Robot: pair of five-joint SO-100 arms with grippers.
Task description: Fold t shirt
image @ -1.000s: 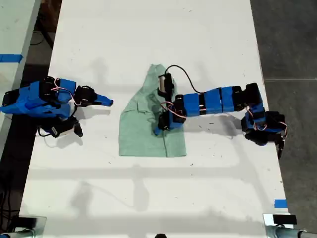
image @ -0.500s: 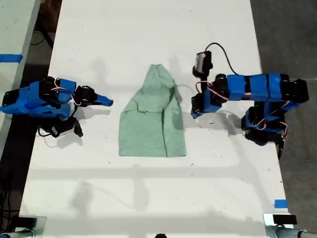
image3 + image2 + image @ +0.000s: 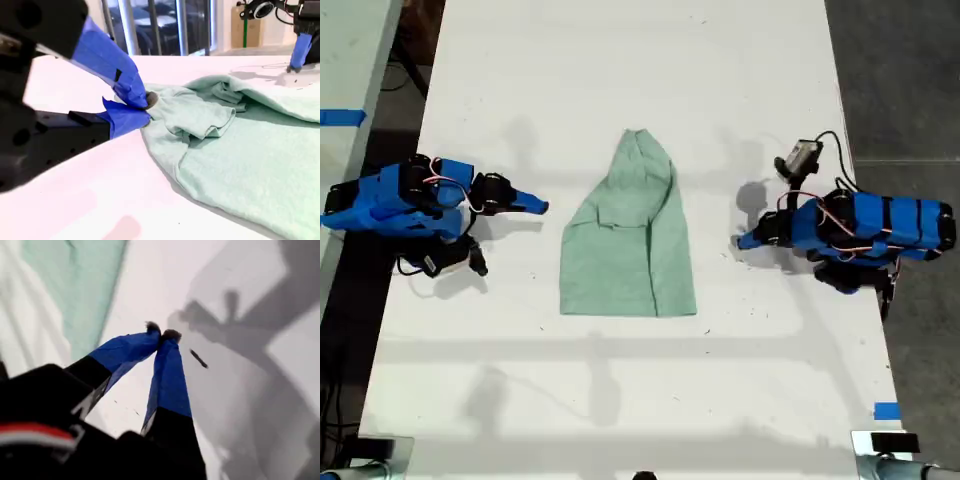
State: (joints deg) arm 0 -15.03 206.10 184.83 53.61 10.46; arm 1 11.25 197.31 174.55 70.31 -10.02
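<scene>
We see the small pale mint-green cotton t shirt (image 3: 628, 235) lying mid-table with both sides folded in, its long axis running from the wide hem up to the narrow top in the exterior view. Our first gripper (image 3: 162, 334) and our second gripper (image 3: 145, 107) are both closed on nothing, off the cloth. A careless pinch could drag the loose flaps open.
</scene>
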